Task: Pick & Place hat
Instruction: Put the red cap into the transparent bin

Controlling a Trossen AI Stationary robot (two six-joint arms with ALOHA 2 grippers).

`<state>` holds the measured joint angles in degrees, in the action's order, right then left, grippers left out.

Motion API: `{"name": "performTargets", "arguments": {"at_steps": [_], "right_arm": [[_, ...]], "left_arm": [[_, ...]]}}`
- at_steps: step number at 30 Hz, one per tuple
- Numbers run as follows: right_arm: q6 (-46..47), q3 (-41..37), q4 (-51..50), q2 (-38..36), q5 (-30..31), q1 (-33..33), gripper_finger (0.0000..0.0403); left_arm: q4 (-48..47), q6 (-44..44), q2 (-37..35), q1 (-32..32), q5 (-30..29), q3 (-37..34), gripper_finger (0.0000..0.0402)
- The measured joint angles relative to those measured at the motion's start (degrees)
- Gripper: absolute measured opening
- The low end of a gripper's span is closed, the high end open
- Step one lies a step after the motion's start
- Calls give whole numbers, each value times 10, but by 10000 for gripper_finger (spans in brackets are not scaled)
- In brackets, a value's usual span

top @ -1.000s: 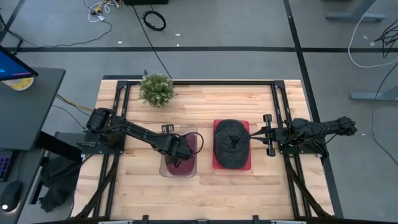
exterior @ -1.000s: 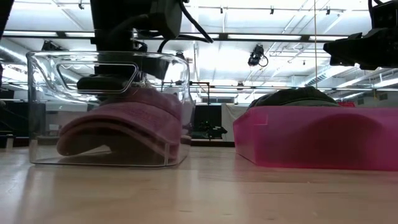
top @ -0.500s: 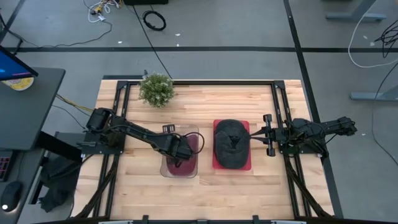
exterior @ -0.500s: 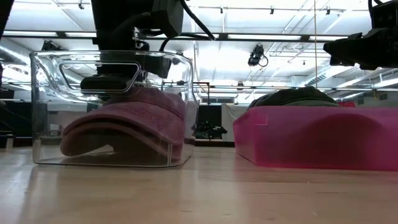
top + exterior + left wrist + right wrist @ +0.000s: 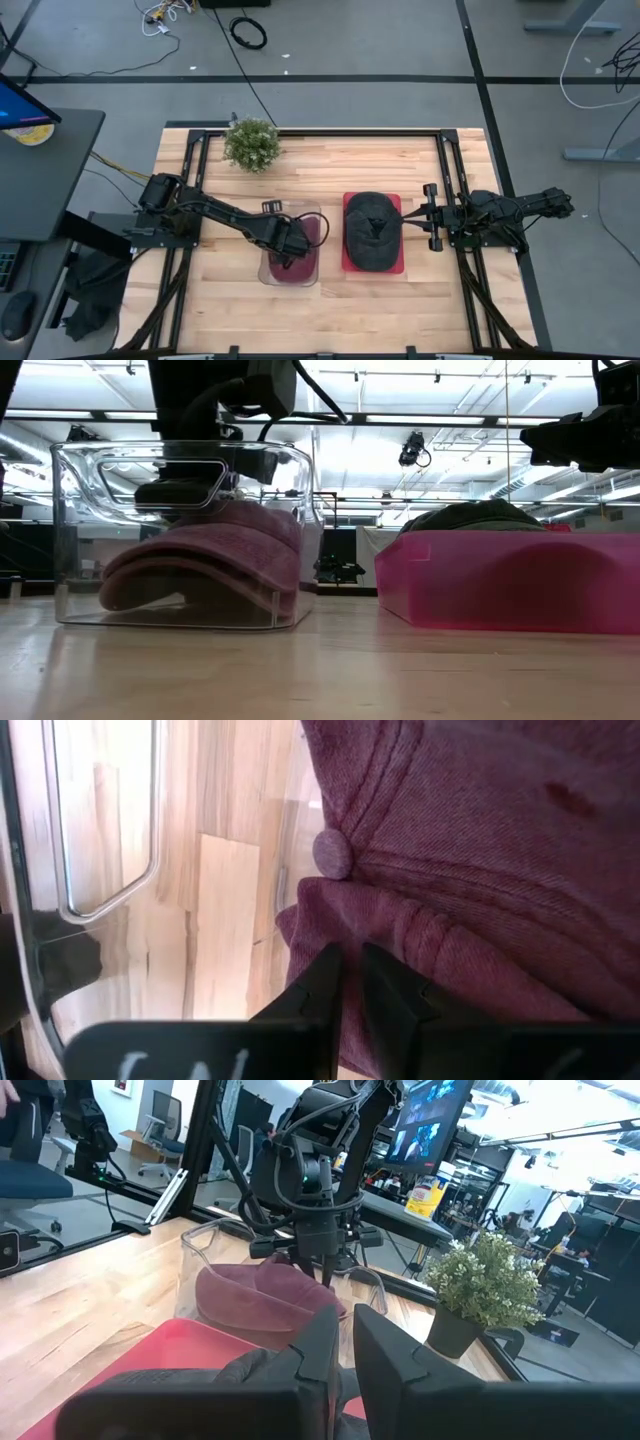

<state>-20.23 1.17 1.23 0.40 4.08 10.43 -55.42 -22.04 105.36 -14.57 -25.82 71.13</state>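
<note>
A maroon hat (image 5: 302,238) lies inside a clear plastic bin (image 5: 268,272) left of the table's middle, resting on the bin's floor in the low view (image 5: 200,560). My left gripper (image 5: 286,246) reaches down into the bin and is shut on the hat's crown. A black hat (image 5: 370,230) rests on a pink tray (image 5: 398,262) right of the middle. My right gripper (image 5: 428,217) hovers level just right of the tray, shut and empty. My left gripper pinches a fold of the maroon hat's crown cloth (image 5: 350,935) between its two fingers, close to the top button (image 5: 330,853). The fingers come from above, pointing down into the bin. The hat sits brim down on the bin's floor (image 5: 180,615).
A small potted plant (image 5: 251,143) stands at the far left of the table. Black rails run along the table's left and right edges. Bare wood lies in front of the bin and the tray.
My left gripper has drifted slightly toward the table's right edge while staying shut on the maroon hat. The hat and the clear bin have slid a little the same way along the table.
</note>
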Motion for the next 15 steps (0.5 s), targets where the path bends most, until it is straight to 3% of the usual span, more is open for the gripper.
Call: {"name": "performTargets", "arguments": {"at_steps": [10,15], "right_arm": [[0,0,0,0,0,0,39],[0,0,0,0,0,0,39]], "left_arm": [[13,12,0,0,-29,0,44],[1,60,1,0,-37,17,44]]}}
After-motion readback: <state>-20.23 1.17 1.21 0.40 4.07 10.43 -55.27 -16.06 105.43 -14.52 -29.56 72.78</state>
